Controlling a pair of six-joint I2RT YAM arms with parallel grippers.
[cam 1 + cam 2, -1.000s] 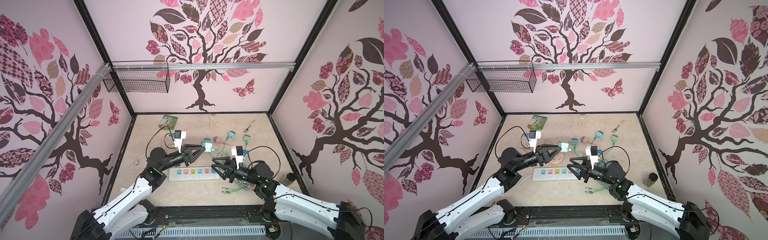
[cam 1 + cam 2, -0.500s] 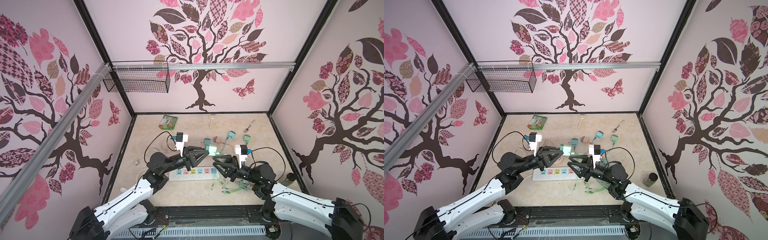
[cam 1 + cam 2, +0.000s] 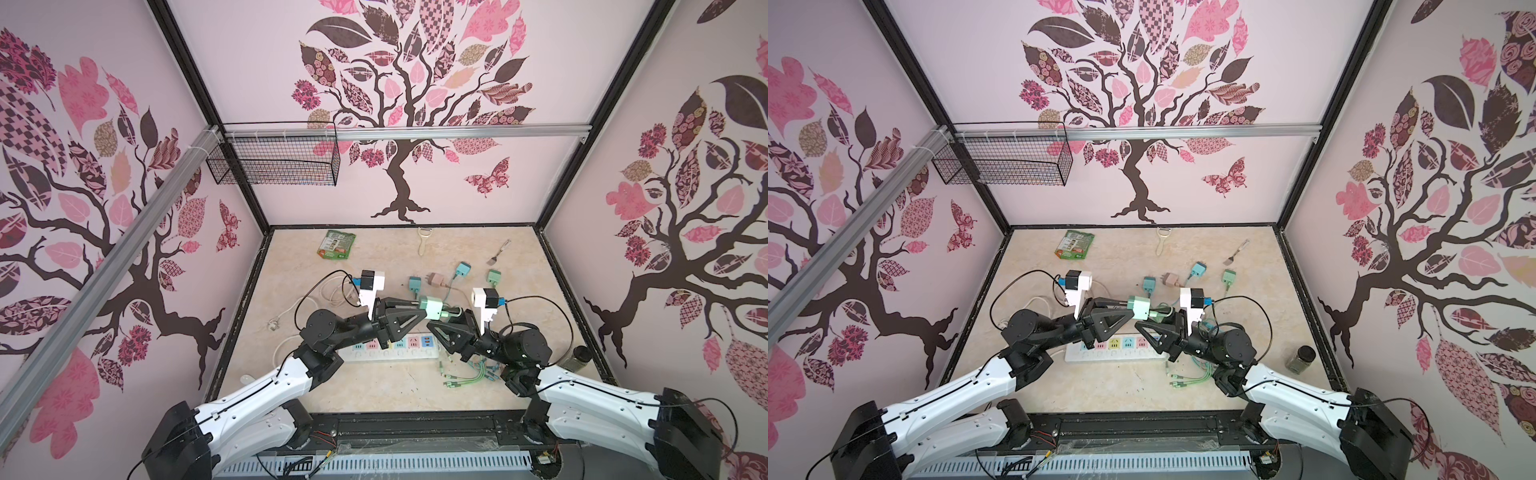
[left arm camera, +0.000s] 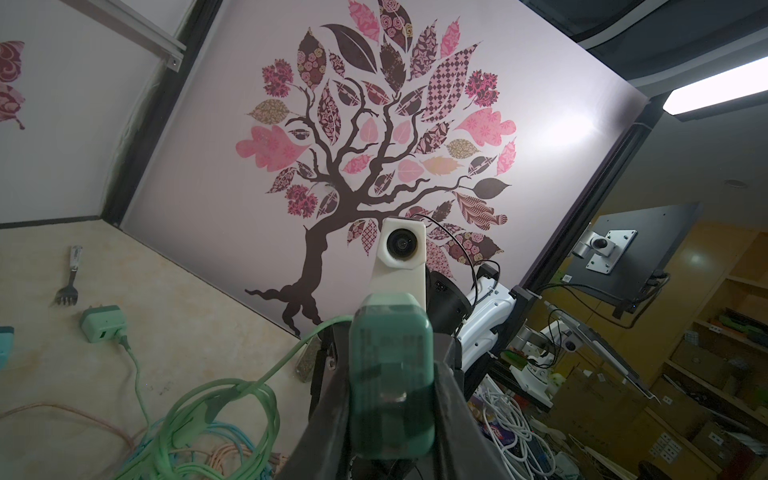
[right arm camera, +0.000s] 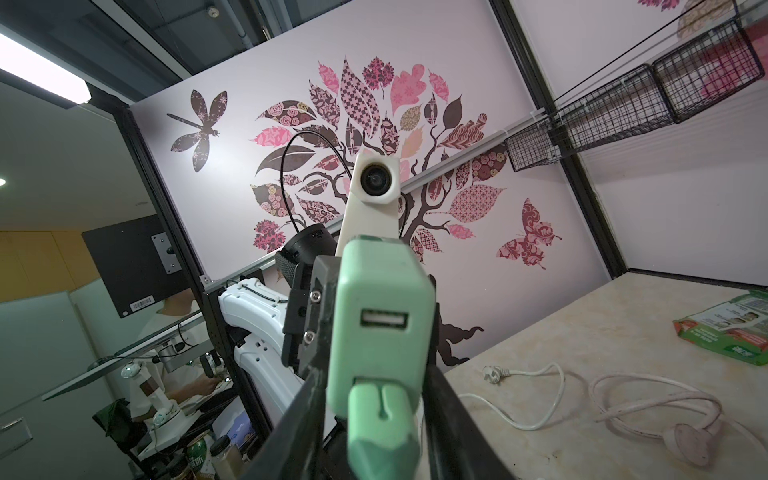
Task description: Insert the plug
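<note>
Above the power strip [image 3: 390,348], my left tool [image 3: 426,311] grips the mint charger block [image 5: 380,328], and my right tool [image 3: 446,316] is still part open around the green USB plug [image 5: 380,419], which points lengthwise into the block's lower port.

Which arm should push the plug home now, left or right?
Right, probably. The right gripper is open around the green plug at the lower port of the charger; the left gripper just clamps that charger, so it can brace.
</note>
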